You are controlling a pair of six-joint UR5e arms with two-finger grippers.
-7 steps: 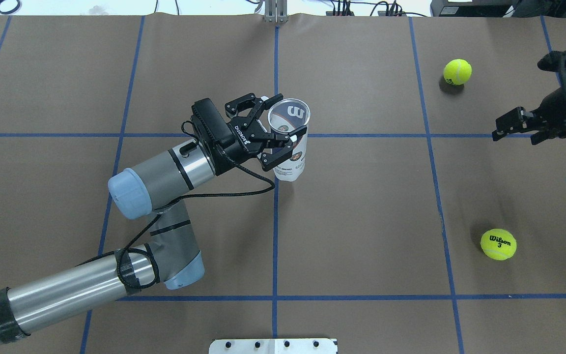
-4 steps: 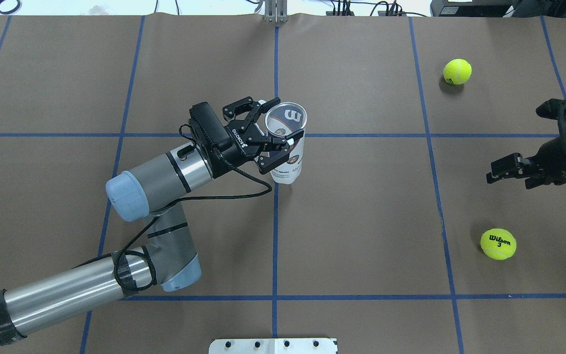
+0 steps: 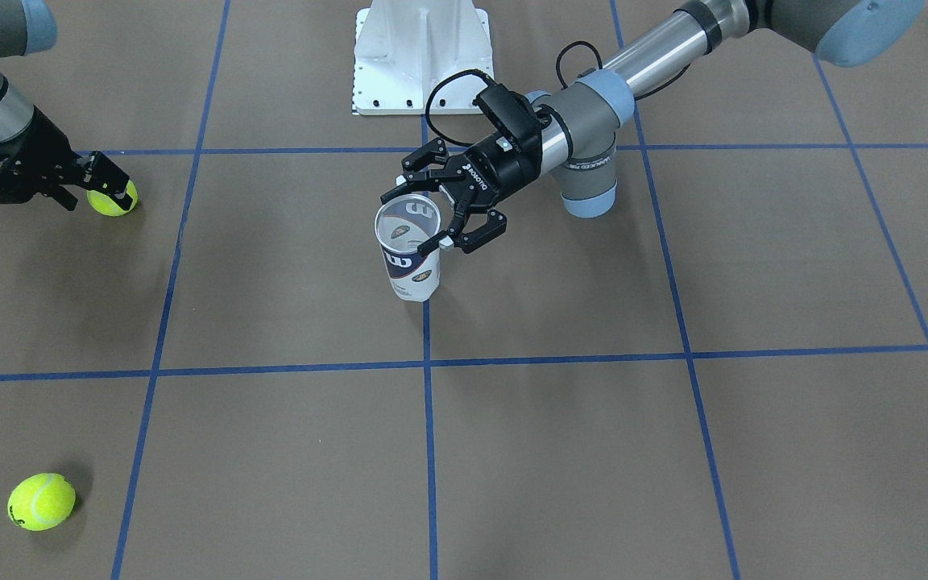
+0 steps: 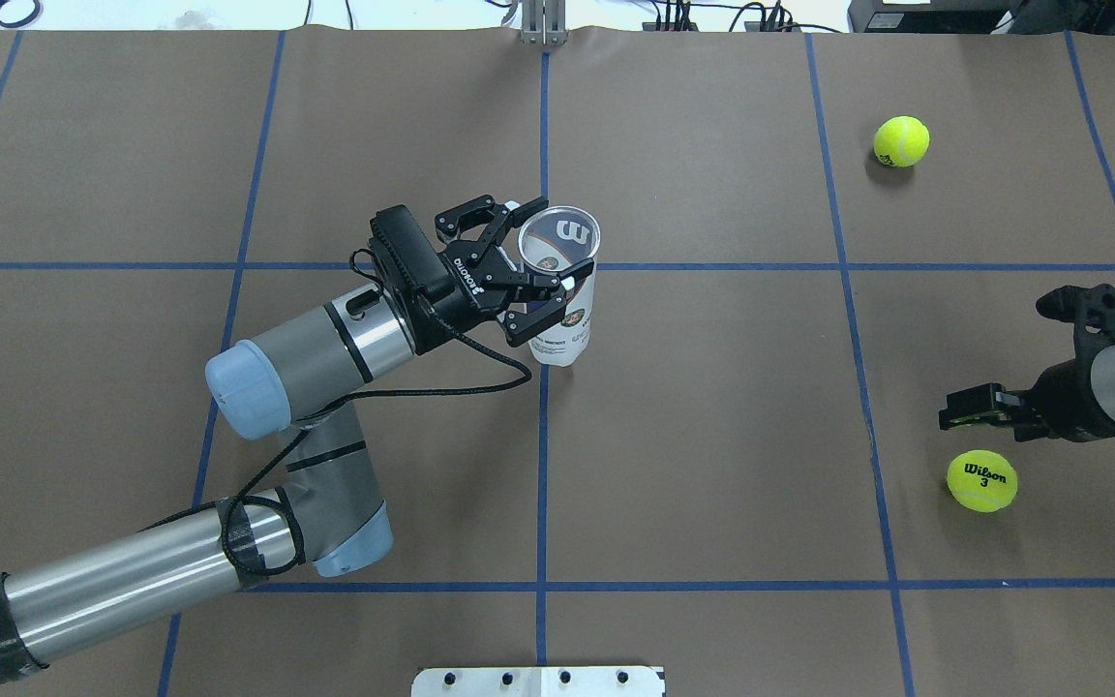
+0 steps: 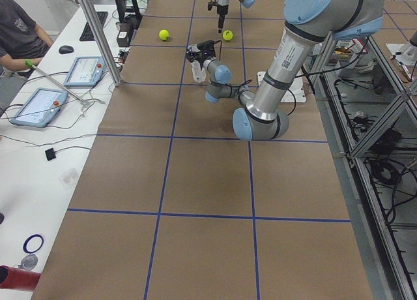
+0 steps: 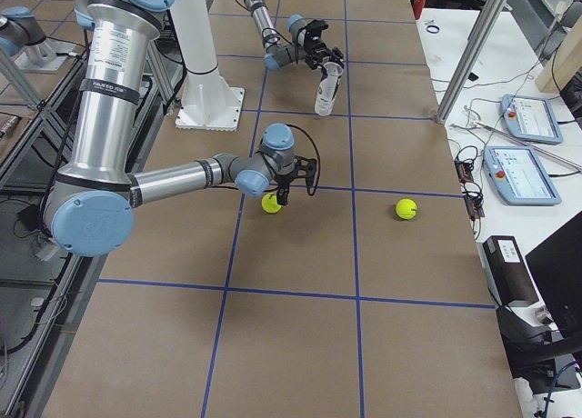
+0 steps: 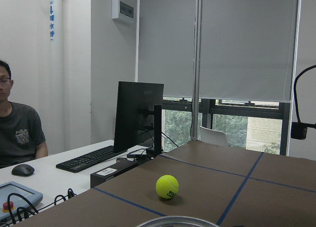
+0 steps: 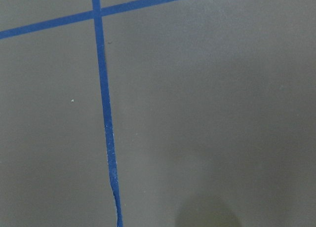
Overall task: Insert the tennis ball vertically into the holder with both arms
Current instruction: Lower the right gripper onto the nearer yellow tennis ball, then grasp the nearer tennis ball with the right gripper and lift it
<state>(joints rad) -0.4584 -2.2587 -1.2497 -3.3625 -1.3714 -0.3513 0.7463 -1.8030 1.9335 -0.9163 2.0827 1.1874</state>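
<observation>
Gripping a clear plastic holder just below its open rim, the left claw has its two black fingers closed against opposite sides of the tube. The holder is upright with its mouth facing up, and a white "W" on navy shows on its label. It hangs about midway along the brown worktop, slightly nearer the far edge than the robot's edge, where two blue tape lines cross. Its base hangs well clear of the worktop. Nothing shows inside the holder. Toward the right end of the worktop, the right claw points down with its fingers apart and holds nothing. A yellow-green tennis ball marked "Wilson 3" lies just beside it, on the side nearer the robot's edge; the views do not settle whether a finger touches the ball. A second tennis ball lies on its own near the far right corner, well apart from both claws. The left wrist view shows the holder's rim at its bottom edge and that second ball beyond it. The right wrist view shows only bare worktop and tape. A white base plate sits at the middle of the robot's edge.
</observation>
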